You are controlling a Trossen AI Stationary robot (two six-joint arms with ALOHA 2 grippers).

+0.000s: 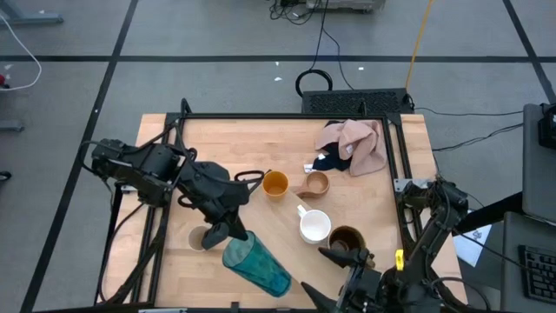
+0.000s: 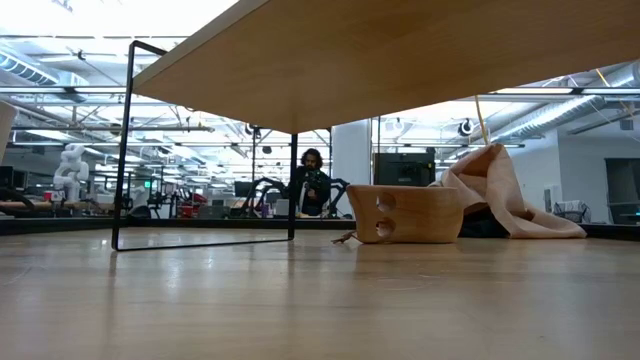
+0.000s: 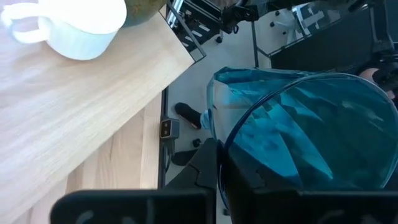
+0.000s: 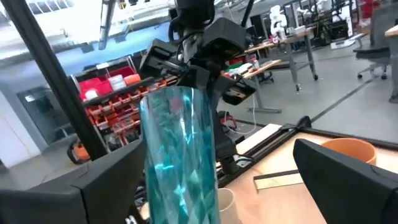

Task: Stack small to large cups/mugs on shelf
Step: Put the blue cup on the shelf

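My left gripper [image 1: 228, 229] is shut on the translucent teal cup [image 1: 259, 268] above the table's near middle. The beige-grey cup [image 1: 200, 236] stands just left of it. The orange cup [image 1: 275, 184], the tan handled cup [image 1: 315, 183], the white mug [image 1: 314, 226] and the dark brown mug [image 1: 346, 240] stand upright on the wood. My right gripper [image 1: 347, 258] is open beside the brown mug and faces the teal cup [image 4: 180, 155]. The shelf [image 2: 350, 60] shows from below in the low view, resting on a thin dark rail [image 2: 125, 150]. My left gripper holds the teal cup by its wall at the rim [image 3: 227, 149], with one finger [image 3: 249, 183] apparently inside the mouth and the other outside. The cup reaches out past the fingers toward the near right, tilted and held in the air; its far end [image 1: 280, 283] touches nothing that I can see.
A pink cloth [image 1: 356, 143] lies over a navy cloth [image 1: 334, 162] at the far right of the wood. A dark frame rail [image 1: 398, 174] runs along the right side. A person [image 2: 312, 185] stands in the room far behind.
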